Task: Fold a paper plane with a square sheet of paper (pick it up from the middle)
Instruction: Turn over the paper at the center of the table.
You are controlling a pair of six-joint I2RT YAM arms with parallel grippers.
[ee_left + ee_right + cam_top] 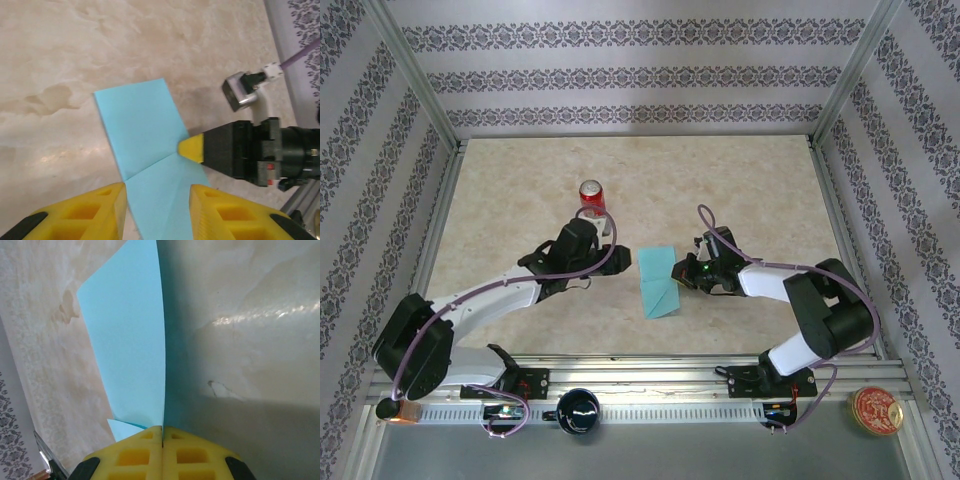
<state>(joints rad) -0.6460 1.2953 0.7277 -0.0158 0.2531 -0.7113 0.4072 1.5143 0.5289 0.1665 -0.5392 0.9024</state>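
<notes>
The sheet of paper (pixel 658 282), turquoise and already creased, is being seen lying flat near the middle of the marbled tabletop (pixel 750 190), between the two arms. In the overhead view the left gripper (pixel 615 262) is being held just beside the sheet's left edge and the right gripper (pixel 682 272) at its right edge. In the left wrist view the sheet of paper (pixel 140 125) is being shown running down between the yellow fingers (pixel 100 215) of the left gripper (pixel 157 212), which are being held partly apart with nothing gripped; whether they are touching the paper cannot be told. In the same view the yellow tip of the right gripper (pixel 192 148) is being pressed against the sheet's right edge, where a diagonal crease is meeting it. In the right wrist view the right gripper (pixel 162 447) is being held fully together, with the edge of the sheet of paper (pixel 125 340) being pinched in the seam between its fingers. A red soda can (pixel 592 197) is being left upright behind the left gripper, apart from the sheet.
</notes>
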